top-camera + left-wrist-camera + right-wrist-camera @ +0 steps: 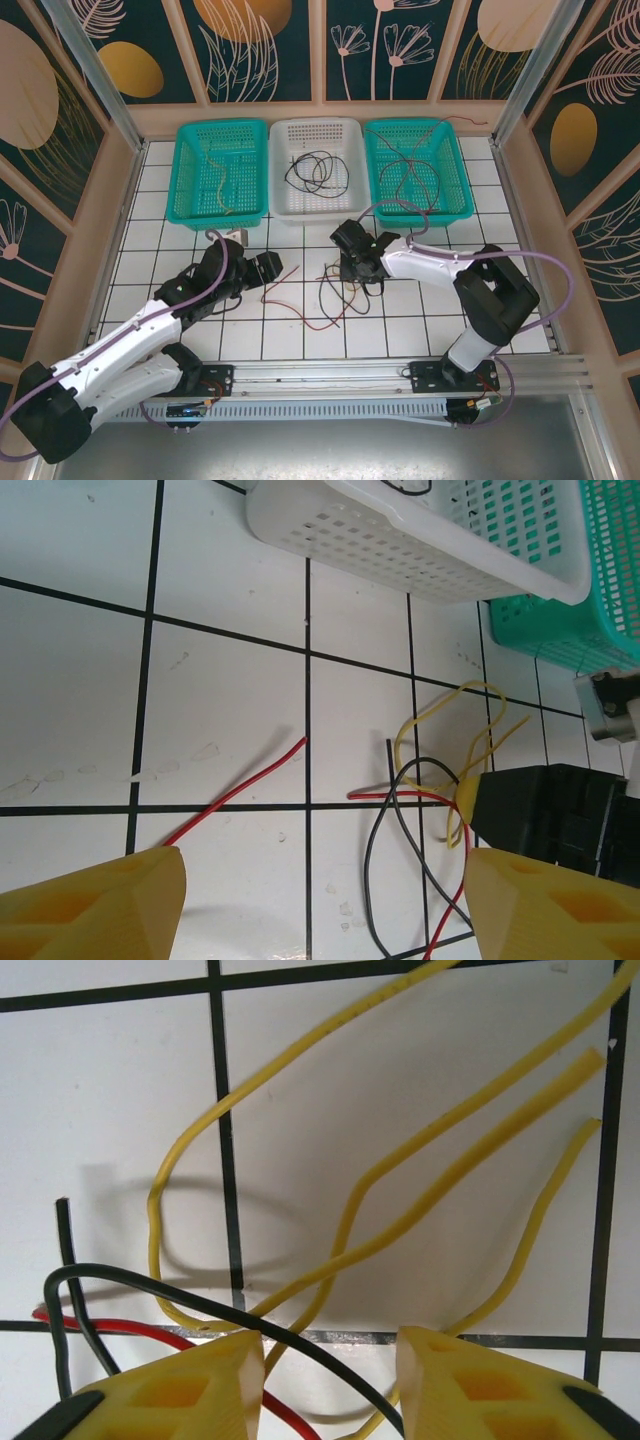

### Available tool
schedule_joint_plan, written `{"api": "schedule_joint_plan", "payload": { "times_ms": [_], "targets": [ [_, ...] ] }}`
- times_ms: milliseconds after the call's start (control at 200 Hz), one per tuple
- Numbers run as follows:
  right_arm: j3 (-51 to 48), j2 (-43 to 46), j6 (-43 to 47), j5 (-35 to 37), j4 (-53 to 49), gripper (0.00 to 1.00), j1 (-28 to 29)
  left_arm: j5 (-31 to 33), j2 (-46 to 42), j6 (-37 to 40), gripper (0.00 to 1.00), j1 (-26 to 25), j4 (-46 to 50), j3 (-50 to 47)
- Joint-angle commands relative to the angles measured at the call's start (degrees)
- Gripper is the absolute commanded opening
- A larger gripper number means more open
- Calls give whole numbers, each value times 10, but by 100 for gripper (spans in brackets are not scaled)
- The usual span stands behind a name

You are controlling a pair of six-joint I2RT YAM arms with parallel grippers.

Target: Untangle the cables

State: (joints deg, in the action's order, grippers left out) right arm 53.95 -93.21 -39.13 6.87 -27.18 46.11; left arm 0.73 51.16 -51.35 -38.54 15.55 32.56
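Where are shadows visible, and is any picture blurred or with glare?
Right wrist view: the yellow wire casts a broad soft shadow on the white table, in sharp focus. Left wrist view: sharp, and the red wire casts hardly any shadow. Top view: even light, no strong glare.

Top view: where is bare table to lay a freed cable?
Bare: the table's left strip between left teal basket and left arm; also near tiles between the tangle and right arm. Crowded: the centre before the white basket, where red cable, tangle and both jaws sit.
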Motion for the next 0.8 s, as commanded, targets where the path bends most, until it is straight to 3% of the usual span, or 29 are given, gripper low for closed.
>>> {"api": "schedule_joint_plan", "payload": {
  "times_ms": [0, 455, 791],
  "targets": [
    [4, -14, 6, -7, 2, 35, -8, 3, -22, -9, 72, 5, -23, -2],
    [4, 19, 13, 4, 4, 0, 1, -5, -34, 4, 69, 8, -63, 13],
    [33, 113, 24, 77, -22, 0, 35, -24, -36, 13, 64, 9, -110, 14]
  ]
}}
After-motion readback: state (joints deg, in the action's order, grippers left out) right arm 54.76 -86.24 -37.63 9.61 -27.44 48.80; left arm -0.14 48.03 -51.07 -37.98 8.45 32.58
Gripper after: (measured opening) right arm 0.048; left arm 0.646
